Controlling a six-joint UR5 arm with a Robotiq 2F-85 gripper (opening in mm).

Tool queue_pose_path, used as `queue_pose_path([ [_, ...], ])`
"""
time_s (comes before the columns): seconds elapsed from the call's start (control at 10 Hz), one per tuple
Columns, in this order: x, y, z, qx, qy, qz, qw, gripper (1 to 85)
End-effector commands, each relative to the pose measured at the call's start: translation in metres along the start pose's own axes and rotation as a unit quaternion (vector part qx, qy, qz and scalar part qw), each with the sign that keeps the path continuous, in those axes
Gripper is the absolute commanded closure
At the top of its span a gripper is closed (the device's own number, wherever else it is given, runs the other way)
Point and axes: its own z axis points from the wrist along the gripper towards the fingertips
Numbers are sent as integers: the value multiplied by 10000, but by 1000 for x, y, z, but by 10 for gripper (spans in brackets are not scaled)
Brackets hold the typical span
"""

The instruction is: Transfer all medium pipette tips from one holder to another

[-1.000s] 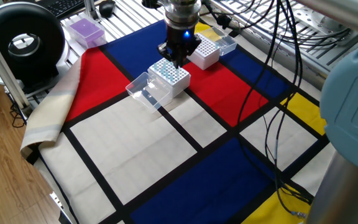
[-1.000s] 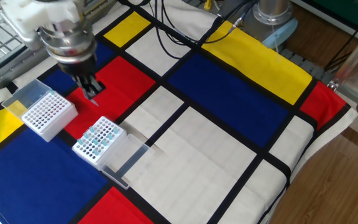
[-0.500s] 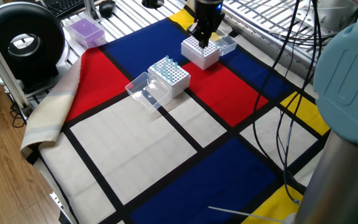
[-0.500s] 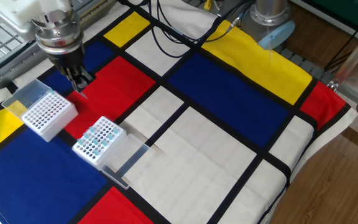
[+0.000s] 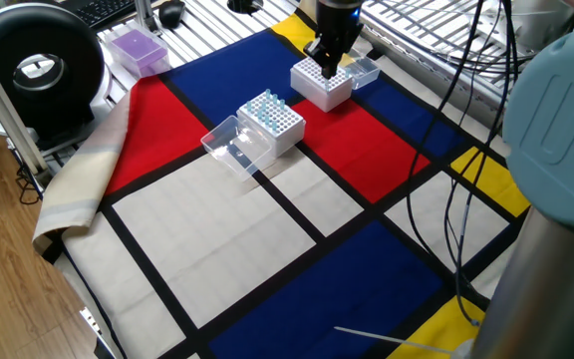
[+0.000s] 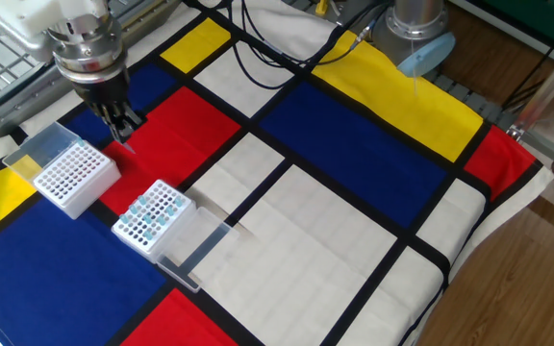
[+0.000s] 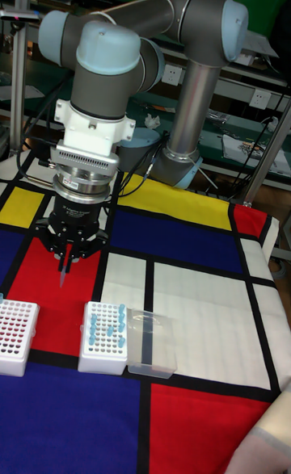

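My pincer (image 7: 65,260) is clamped on a single pale tip (image 7: 61,277) that hangs point down, above and beside the nearly empty rack (image 6: 68,176), not yet over a hole. The remaining tips (image 6: 150,213) stand in the partly filled rack (image 5: 275,122), beside the nearly empty rack on the checked cloth (image 6: 354,125) covering the table. The risk, as I judge it: the tip meets the rack's top face between holes, tilts in my grip and drops, or nudges the light rack off its spot.

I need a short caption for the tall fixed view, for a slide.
UR5 gripper carries one pipette tip above the red patch, between a nearly empty rack and a rack with blue tips.
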Motion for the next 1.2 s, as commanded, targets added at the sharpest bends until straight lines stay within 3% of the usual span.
queue_pose_path([
  [0.0, -3, -10, 0, 155, -68, 635, 9978, 793],
  [0.2, -1, -17, -1, 279, -56, 919, 9954, 803],
  [0.5, -4, -34, -4, 484, -28, 694, 9964, 810],
  [0.7, -13, -54, -5, 501, -72, 606, 9969, 810],
  [1.1, -25, -58, -4, 381, -110, 581, 9975, 807],
])
